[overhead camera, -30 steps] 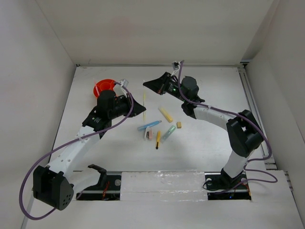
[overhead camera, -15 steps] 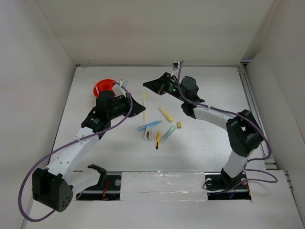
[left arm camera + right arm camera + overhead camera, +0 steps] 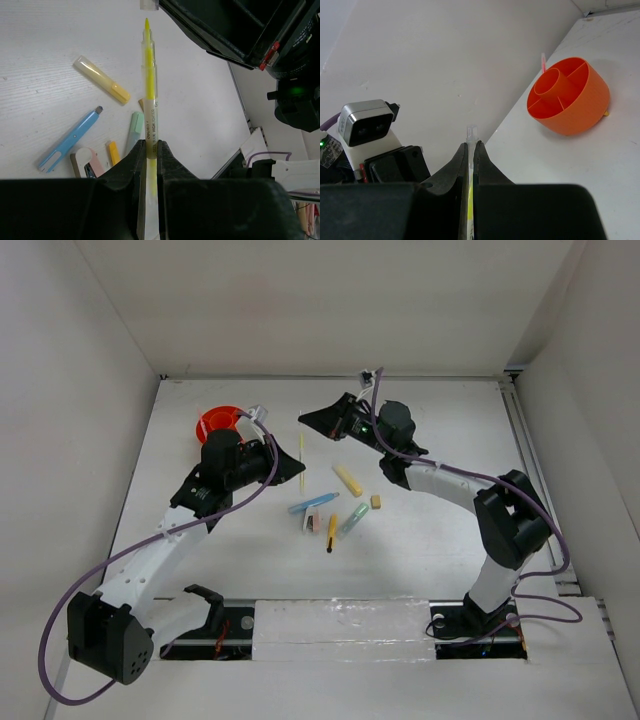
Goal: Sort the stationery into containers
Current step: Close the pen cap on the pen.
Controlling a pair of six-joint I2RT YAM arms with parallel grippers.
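Observation:
My left gripper [image 3: 298, 478] [image 3: 148, 147] is shut on a thin yellow pen [image 3: 302, 455] [image 3: 149, 85] and holds it above the table, bare tip pointing at my right gripper [image 3: 305, 418] [image 3: 470, 146]. The right gripper is shut on the pen's clear cap [image 3: 149, 4] [image 3: 471, 132], just off the tip. The orange divided tub [image 3: 218, 423] [image 3: 568, 97] stands at the far left with a pink pen [image 3: 542, 62] standing in it. On the table lie a yellow marker [image 3: 347, 480], blue pen [image 3: 313, 503], pale green pen [image 3: 353, 520], pencil [image 3: 331, 534], tan eraser [image 3: 376, 502] and small white-pink stapler [image 3: 312, 522].
White walls close the table on the left, the back and the right. A metal rail [image 3: 520, 440] runs along the right side. The loose stationery lies in the middle, between the two arms.
Almost nothing: both grippers keep their hold, and the right gripper has shifted very slightly left at the pen's tip.

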